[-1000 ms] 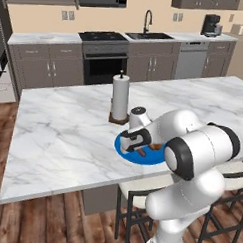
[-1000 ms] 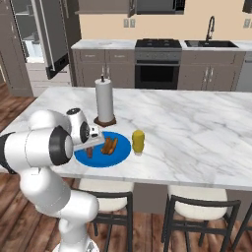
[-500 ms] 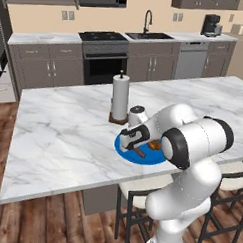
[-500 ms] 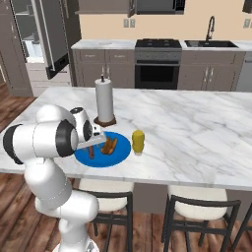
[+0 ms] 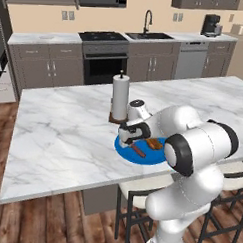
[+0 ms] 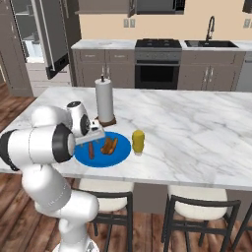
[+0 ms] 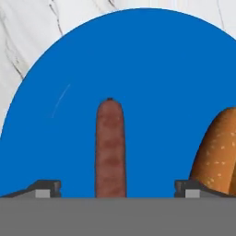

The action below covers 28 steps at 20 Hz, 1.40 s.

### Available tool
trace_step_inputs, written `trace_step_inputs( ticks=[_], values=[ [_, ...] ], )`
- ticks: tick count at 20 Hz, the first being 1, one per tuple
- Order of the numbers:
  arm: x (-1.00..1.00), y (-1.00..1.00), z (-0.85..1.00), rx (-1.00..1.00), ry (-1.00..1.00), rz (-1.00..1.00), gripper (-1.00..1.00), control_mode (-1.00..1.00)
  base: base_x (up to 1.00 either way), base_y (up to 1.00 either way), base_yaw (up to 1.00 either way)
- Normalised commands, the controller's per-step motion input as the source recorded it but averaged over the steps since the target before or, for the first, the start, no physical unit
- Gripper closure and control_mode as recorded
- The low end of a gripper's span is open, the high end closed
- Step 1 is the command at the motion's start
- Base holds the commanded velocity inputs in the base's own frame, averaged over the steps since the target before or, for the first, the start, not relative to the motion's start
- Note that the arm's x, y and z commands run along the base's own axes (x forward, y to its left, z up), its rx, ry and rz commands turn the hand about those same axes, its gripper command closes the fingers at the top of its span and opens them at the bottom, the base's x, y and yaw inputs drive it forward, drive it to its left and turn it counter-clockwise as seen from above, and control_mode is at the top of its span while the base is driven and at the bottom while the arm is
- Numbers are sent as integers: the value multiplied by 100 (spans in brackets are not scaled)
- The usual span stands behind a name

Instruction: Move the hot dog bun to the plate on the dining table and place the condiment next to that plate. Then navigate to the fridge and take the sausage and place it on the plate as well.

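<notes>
Since 1 s ago the claw [image 7: 117, 190] has moved only a little, jaws wide apart, and the sausage [image 7: 110, 148] still lies free on the plate; arm has barely shifted otherwise. Dining table [image 5: 63, 136], white marble, spreads out under and all round the claw. Paper towel roll [image 5: 120, 97] stands upright on its dark base just beyond the claw, on the far side of the plate. Blue plate [image 7: 152, 69] is directly below the claw, w/ the claw low over its far-left part in the left base view. Condiment bottle [image 6: 138, 142], yellow, stands upright on the table just beside the plate rim, past the bun from the claw. Hot dog bun [image 7: 217, 152] lies on the plate, close by one fingertip in the hand view, not touching the sausage. Sausage lies flat betw. the two open fingertips, roughly centred, pointing away from the hand, clear gap to each tip; nothing held.
</notes>
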Motion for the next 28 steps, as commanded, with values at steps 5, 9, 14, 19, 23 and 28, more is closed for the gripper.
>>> trace_step_inputs(
  ticks=[5,9,14,19,23,28],
  values=[
    [-100,0,91,13,-1,0,-100,-100,0,0,0],
    [-100,0,100,16,0,0,-100,-100,0,0,0],
    [-100,0,82,13,0,-1,-100,-100,0,0,0],
    [-100,13,48,3,0,0,-100,-100,0,0,0],
    [-95,27,29,0,0,0,-100,-100,0,0,0],
    [-68,33,26,-2,0,0,-100,-100,0,0,0]
  ],
)
